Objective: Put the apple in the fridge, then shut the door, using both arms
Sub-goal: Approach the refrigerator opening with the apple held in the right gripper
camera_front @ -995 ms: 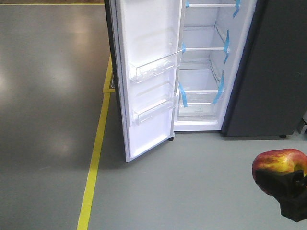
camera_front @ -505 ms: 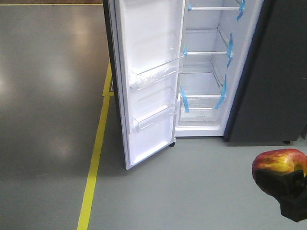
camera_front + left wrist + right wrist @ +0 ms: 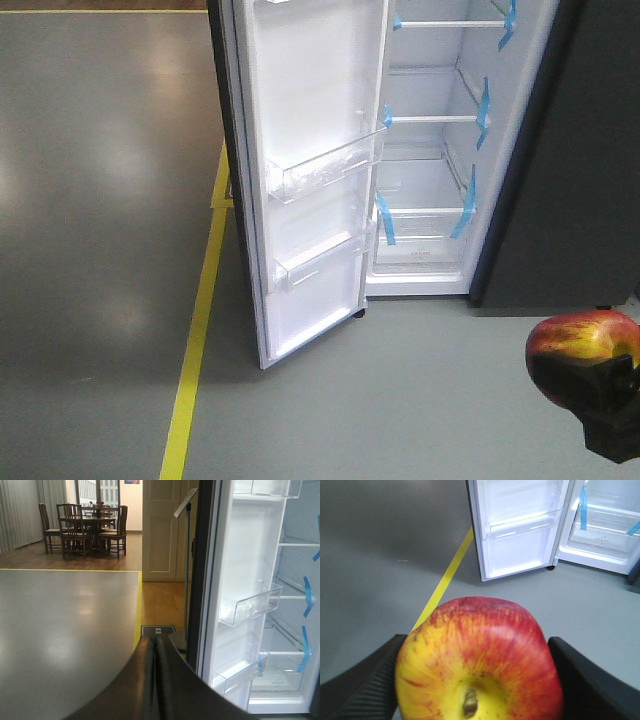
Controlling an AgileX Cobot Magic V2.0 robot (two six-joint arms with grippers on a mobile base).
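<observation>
Right gripper pinches the apple from both sides. Ahead, the fridge shows its white inside, the door standing wide open, clear bins on its lining. Apple hangs over the grey floor, well apart from the fridge. Left gripper is pressed together, empty.

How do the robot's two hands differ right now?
The right hand grips the apple between spread fingers; the left hand is shut and empty. The right hand tilts down toward the floor before the fridge; the left hand points level, beside the open door. Both are black.
</observation>
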